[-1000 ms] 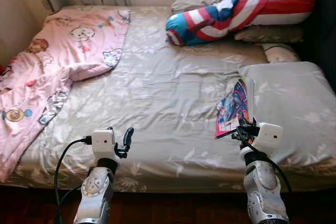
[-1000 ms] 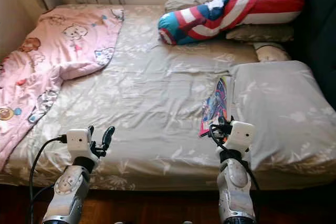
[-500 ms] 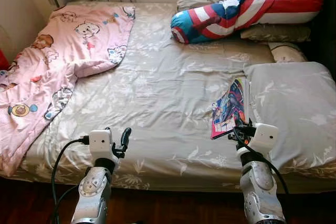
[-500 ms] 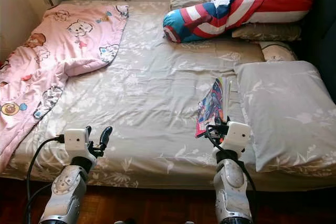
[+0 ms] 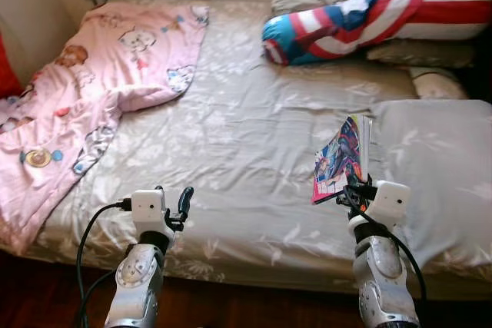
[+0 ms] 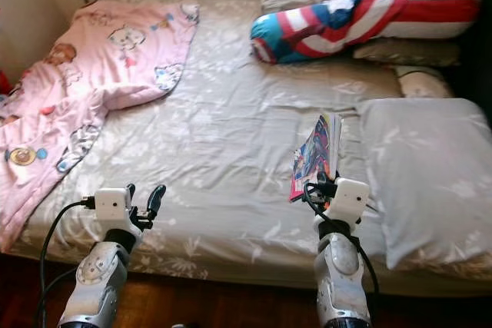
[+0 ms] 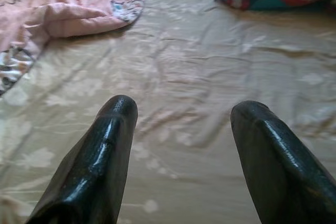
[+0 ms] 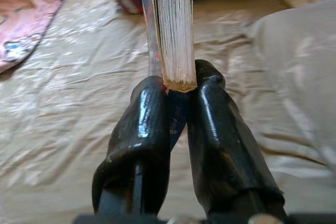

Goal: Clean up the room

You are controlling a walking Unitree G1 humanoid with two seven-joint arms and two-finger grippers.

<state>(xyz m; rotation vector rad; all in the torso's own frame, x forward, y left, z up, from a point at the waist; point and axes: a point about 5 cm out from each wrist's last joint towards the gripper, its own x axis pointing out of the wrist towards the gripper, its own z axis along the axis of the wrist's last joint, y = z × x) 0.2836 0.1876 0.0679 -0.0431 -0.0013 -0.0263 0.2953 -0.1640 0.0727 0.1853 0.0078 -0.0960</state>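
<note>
The right gripper (image 8: 176, 108) has its two black fingers clamped on the lower edge of a thick, brightly coloured paperback comic book (image 5: 341, 157), which stands on edge above the beige floral-print bedsheet (image 5: 231, 136), its pages fanning upward in the right wrist view, just beside the grey flower-patterned pillow (image 5: 430, 167) at the robot's right. The left gripper (image 7: 181, 156) hovers over the near edge of the mattress with its fingers spread wide and nothing between them. Farther off, a pink cartoon-print quilt (image 5: 84, 90) lies rumpled across the left side of the bed, and a red, white and blue striped bolster cushion (image 5: 369, 9) rests against the pillows at the head. The step in hand looks like clearing the book off the bed; the next move probably calls for carrying it, with a firm grip, to a shelf or table, no such spot being in sight here.
</note>
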